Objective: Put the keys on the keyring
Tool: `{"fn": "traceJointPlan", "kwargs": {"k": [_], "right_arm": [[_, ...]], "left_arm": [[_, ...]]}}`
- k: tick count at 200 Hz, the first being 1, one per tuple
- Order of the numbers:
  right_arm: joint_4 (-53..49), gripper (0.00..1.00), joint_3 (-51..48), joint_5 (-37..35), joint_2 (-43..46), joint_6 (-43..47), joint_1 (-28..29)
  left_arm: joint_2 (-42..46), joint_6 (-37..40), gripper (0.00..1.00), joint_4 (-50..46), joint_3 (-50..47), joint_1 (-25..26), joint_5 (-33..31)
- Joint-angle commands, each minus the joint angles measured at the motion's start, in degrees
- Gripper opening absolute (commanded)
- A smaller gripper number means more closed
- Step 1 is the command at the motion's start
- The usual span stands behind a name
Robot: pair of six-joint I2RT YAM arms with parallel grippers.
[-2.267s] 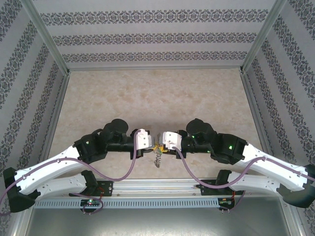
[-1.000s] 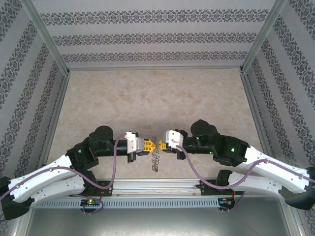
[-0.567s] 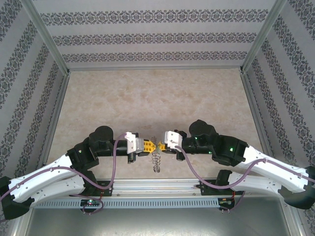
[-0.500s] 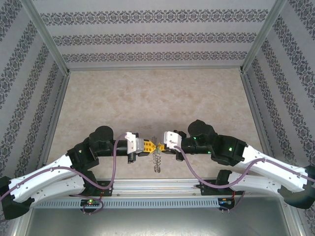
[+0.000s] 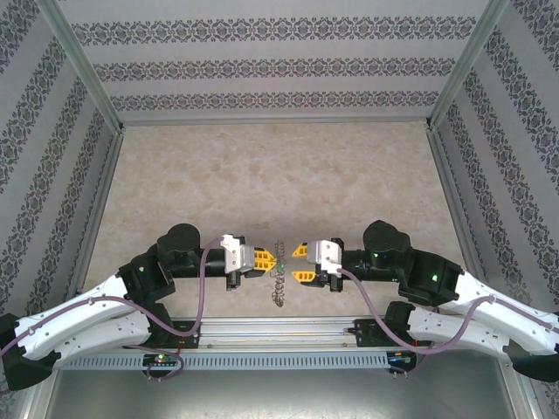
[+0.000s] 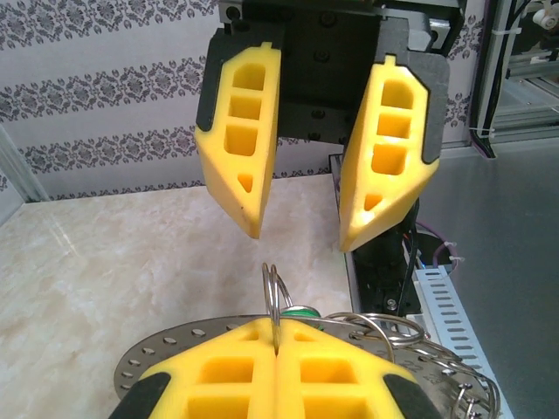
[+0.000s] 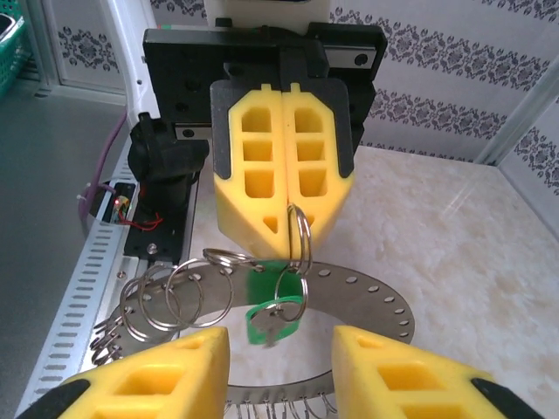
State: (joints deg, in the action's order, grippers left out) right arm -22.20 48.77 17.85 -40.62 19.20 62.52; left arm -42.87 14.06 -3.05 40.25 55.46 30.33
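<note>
So both arms meet nose to nose near the front edge of the table (image 5: pixel 262 175), with the keyring (image 5: pixel 278 288) hanging in the gap between them. From the top camera it's edge-on, so it just looks like a wiry vertical coil. From the wrist cameras you can see it's really a flat grey metal band with little holes punched all round it (image 7: pixel 380 305).

The left gripper (image 5: pixel 271 259) is clamped fully shut, its two yellow fingers pressed flat together. Pinched right at the tips is a small split ring (image 7: pixel 300 234), which sticks out past the fingertips. That's the only thing clearly in its grip. The big band sits right at the tips too, but it's hard to tell whether the fingers also have the band itself or whether it just hangs off that little ring.

The key (image 7: pixel 272 316) is the tiny one with the bright green head. It dangles just below the small split ring, in front of the band and roughly in line with the left fingertips. It looks hooked on by its own small loop, though the exact link is too fiddly to make out.

The right gripper (image 5: pixel 297 263) faces the left one from just beside the keyring. Its jaws are partly spread with nothing between them, and it touches neither the ring nor the key. In its own wrist view, the green key sits in the gap above its two fingers.

A bunch of other little silvery rings (image 7: pixel 188 292) are threaded along the band on the side nearest the arm bases.
</note>
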Motion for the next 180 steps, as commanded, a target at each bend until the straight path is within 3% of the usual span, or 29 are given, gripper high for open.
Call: {"fn": "traceJointPlan", "kwargs": {"k": [1,94,137,180], "right_arm": [[1.87,0.33,0.17,1.51,-1.48,-0.9,0.4],[2.91,0.2,1.81,1.05,-4.41,-1.06,0.38],[2.19,0.0,2.77,0.32,-6.1,-1.01,0.32],[0.67,0.0,4.34,1.23,-8.83,-1.01,-0.26]], "left_arm": [[0.12,-0.35,0.0,3.5,0.79,0.44,2.57],[0.04,-0.71,0.0,3.31,0.79,0.43,4.05],[0.16,-0.75,0.0,3.17,0.76,0.42,4.35],[0.24,-0.62,0.0,3.21,0.82,0.37,5.09]]}}
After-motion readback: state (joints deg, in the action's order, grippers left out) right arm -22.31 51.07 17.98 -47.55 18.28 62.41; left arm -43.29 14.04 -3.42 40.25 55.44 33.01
